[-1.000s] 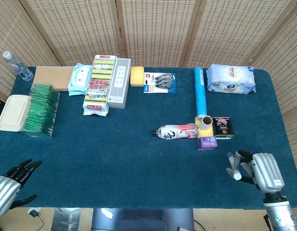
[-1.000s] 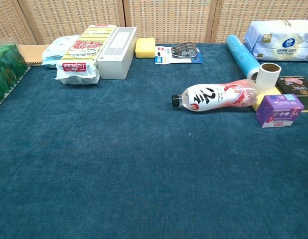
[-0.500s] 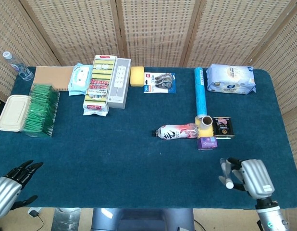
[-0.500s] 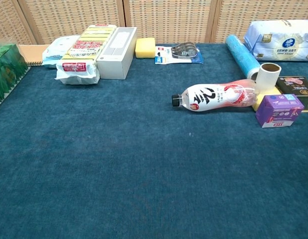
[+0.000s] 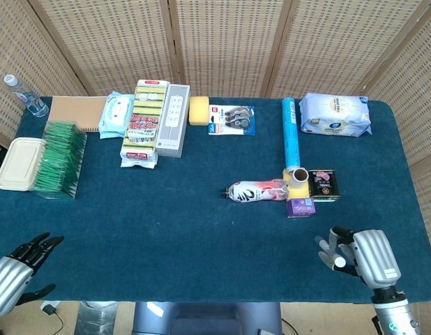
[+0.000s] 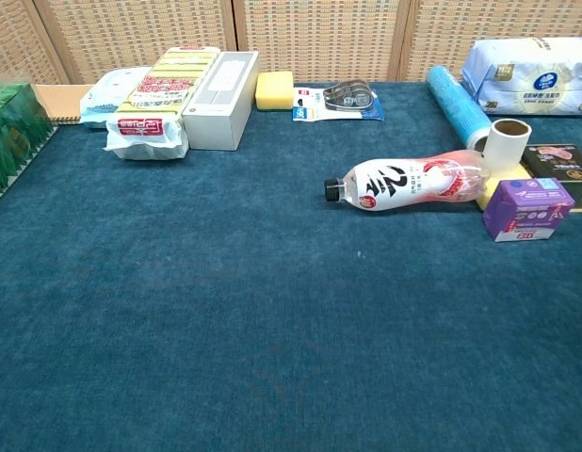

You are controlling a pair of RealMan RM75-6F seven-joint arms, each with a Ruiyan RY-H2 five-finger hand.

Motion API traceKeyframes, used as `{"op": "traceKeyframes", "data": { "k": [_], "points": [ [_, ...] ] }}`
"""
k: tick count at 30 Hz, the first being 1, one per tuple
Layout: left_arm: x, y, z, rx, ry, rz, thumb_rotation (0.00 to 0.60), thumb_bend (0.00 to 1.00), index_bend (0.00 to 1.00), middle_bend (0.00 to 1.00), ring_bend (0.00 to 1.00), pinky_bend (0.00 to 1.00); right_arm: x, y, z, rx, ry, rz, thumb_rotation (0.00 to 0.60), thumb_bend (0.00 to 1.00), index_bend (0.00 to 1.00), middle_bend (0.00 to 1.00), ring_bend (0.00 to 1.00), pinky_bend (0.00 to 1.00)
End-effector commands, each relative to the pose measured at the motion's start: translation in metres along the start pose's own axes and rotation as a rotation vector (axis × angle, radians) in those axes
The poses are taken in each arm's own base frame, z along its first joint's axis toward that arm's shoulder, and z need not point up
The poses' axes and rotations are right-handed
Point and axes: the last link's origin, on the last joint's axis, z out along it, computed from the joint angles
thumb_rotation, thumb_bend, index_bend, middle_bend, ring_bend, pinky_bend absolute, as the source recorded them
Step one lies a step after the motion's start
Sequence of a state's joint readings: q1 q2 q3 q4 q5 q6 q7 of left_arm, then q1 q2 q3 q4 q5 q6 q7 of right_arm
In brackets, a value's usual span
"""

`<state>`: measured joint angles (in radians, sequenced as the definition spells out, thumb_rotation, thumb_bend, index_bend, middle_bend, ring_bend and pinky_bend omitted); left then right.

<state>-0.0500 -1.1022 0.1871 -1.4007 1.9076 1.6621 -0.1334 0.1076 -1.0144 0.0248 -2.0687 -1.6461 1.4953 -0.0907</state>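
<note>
My right hand (image 5: pixel 358 256) hovers over the near right part of the blue table (image 5: pixel 201 230) in the head view, fingers curled around what looks like a small white tube. The purple box (image 5: pixel 300 207) lies a short way beyond it, beside a lying bottle (image 5: pixel 256 191) with a red and white label. My left hand (image 5: pixel 17 271) hangs at the near left corner, reaching over the table, fingers apart and empty. Neither hand shows in the chest view, where the bottle (image 6: pixel 404 182) and purple box (image 6: pixel 527 209) lie at the right.
A tape roll (image 5: pixel 298 175), dark tin (image 5: pixel 323 185) and blue roll (image 5: pixel 291 138) sit near the bottle. Wipes pack (image 5: pixel 335 114) at far right. Sponges (image 5: pixel 144 123), white box (image 5: pixel 173 119), yellow sponge (image 5: pixel 198 110) and tape pack (image 5: pixel 231 119) line the back. Green packets (image 5: pixel 58 158) and a lidded container (image 5: pixel 18 162) stand left.
My right hand first moved left and nearer along the near right edge, then edged slightly right. My left hand stayed nearly still at the corner. The things on the table stayed put.
</note>
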Motion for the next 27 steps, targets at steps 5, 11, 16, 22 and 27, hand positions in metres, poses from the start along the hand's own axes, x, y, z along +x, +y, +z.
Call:
{"op": "traceKeyframes", "data": {
  "k": [5,11,16,22,27],
  "points": [
    [0.001,0.001,-0.002,-0.006,-0.001,-0.004,0.600,0.11,0.00,0.20,0.13,0.30,0.005,0.001,0.008,-0.022,0.075,0.034,0.600,0.43,0.83,1.00,1.00,1.00],
    [-0.002,-0.003,0.002,0.027,-0.007,0.007,0.600,0.11,0.00,0.20,0.13,0.30,-0.016,-0.002,-0.007,0.028,-0.030,0.017,0.600,0.43,0.83,1.00,1.00,1.00],
    [0.001,0.001,-0.002,-0.012,-0.001,-0.003,0.600,0.11,0.00,0.20,0.13,0.30,-0.008,-0.009,-0.003,0.037,-0.017,0.050,0.600,0.43,0.83,1.00,1.00,1.00],
    [0.000,-0.001,-0.001,0.013,-0.002,0.005,0.600,0.11,0.00,0.20,0.13,0.30,-0.009,-0.015,-0.005,0.048,-0.029,0.065,0.600,0.43,0.83,1.00,1.00,1.00],
    [0.000,-0.001,-0.001,0.008,0.000,0.004,0.600,0.11,0.00,0.20,0.13,0.30,0.011,-0.020,0.006,0.055,0.099,0.101,0.600,0.43,0.83,1.00,1.00,1.00]
  ]
}}
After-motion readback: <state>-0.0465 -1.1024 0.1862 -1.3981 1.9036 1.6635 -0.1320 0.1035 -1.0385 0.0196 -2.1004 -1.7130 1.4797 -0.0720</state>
